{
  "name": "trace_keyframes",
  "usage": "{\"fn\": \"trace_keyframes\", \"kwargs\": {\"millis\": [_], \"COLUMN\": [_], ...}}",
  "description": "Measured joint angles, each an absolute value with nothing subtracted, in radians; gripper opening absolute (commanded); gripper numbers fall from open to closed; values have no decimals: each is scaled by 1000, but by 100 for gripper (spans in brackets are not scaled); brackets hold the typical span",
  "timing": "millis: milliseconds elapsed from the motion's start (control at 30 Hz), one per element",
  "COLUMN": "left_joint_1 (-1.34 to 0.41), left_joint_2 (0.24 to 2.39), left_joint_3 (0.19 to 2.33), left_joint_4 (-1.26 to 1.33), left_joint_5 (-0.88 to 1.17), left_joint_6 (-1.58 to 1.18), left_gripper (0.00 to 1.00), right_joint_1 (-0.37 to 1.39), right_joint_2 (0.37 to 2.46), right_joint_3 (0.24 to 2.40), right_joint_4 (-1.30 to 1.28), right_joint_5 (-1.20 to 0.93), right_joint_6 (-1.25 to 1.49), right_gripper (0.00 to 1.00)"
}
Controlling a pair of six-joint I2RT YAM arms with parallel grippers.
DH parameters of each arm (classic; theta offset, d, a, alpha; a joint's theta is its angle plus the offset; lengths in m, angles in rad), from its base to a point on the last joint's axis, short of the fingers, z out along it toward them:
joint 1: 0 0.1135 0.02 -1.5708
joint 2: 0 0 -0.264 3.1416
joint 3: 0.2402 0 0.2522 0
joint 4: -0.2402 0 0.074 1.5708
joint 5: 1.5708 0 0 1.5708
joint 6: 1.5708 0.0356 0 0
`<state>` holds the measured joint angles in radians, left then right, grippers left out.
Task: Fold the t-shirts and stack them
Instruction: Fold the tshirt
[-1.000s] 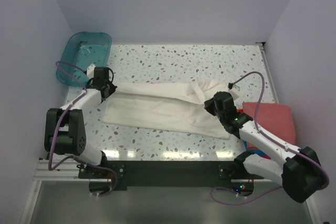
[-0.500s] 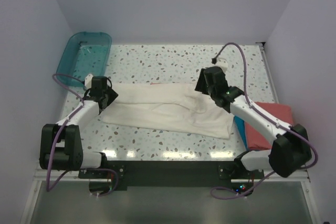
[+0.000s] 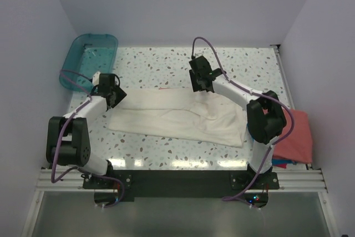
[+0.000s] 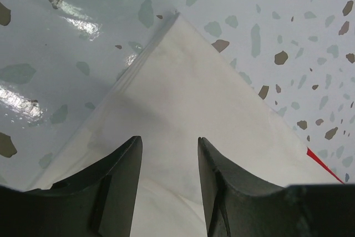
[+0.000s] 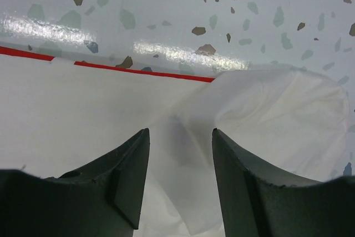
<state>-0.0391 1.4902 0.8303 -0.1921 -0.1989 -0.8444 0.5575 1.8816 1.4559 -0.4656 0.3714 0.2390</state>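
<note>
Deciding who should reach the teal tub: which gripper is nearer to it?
Left. The left gripper is at the cream shirt's corner close by the tub; the right gripper is over the shirt's far edge near mid-table.

Matt cloth t-shirt (glossy speckled table).

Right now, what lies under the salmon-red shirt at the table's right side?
A sliver of bright blue cloth shows under the near edge of the salmon-red shirt. The rest is covered by that shirt and the right arm, so its shape cannot be judged.
</note>
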Motion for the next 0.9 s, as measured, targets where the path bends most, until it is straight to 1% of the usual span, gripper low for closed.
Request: {"fn": "trace_keyframes", "kwargs": {"millis": [200, 400, 467, 600, 633, 733, 900], "left_joint_1": [-39, -39, -39, -39, -39, -39, -39], "left_joint_2": [1575, 1617, 1628, 1649, 1654, 1664, 1671], "left_joint_3": [865, 876, 881, 888, 889, 893, 900], "left_joint_4": [-191, -190, -189, -188, -189, -190, -192], "left_joint_5": [-185, -179, -178, -178, -178, -178, -178], "left_joint_6": [-845, -845, -845, -845, -845, -845, -845], "left_gripper": [49, 49, 49, 49, 49, 48, 48], "right_joint_1": [585, 589, 589, 588, 588, 588, 576], "right_joint_2": [1912, 1972, 1985, 1991, 1991, 1991, 1988], "right_joint_3": [1472, 1473, 1473, 1473, 1473, 1473, 1462], "right_joint_4": [-500, -527, -536, -546, -547, -551, -553], "right_joint_5": [377, 389, 404, 423, 426, 427, 415], "right_joint_6": [189, 168, 166, 163, 166, 174, 199], "right_gripper": [52, 49, 47, 28, 16, 0, 0]}}
